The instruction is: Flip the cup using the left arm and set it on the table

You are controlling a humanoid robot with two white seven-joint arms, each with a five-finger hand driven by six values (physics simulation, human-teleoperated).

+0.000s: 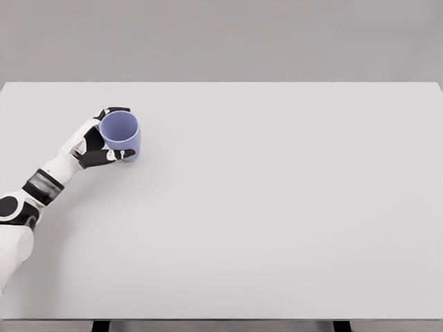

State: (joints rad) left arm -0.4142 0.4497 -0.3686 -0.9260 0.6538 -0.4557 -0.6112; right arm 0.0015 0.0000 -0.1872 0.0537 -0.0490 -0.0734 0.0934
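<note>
And here is a bare simulated test bench, no home or kitchen about it: one wide, flat pale grey table [277,207] fills the view, backed by a plain grey wall [221,38] with no texture or fittings. Even, soft lighting and clean rendered surfaces (nothing scuffed, nothing stained) mark it as a simulator's lab setup, dark table legs [101,326] peeking below.

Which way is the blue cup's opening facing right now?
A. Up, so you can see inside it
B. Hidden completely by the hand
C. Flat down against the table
A: the cup shows its open rim and hollow inside toward the head camera, while the left hand wraps its fingers around the cup's side at the table's left part.
</note>
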